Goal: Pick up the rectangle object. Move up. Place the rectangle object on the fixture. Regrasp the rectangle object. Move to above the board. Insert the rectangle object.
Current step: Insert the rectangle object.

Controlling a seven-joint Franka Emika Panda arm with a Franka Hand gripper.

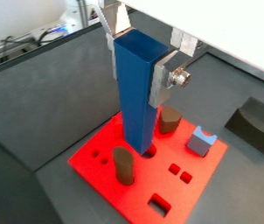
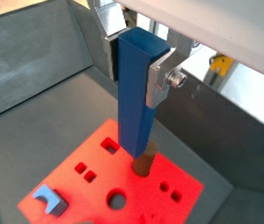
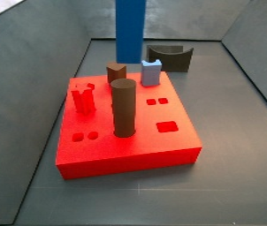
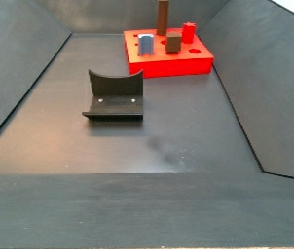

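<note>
Wrist views show the gripper (image 1: 144, 54) at upper centre, silver fingers (image 1: 167, 74) clamped on the long dark-blue rectangle object (image 1: 139, 92), held upright over the bright-red square board (image 1: 146, 188); insertion likely demands squaring the bar to its hole first.

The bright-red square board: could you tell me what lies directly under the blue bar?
The gripper holds the long dark-blue bar upright over the bright-red square board. Its lower end covers whatever hole lies beneath.
</note>
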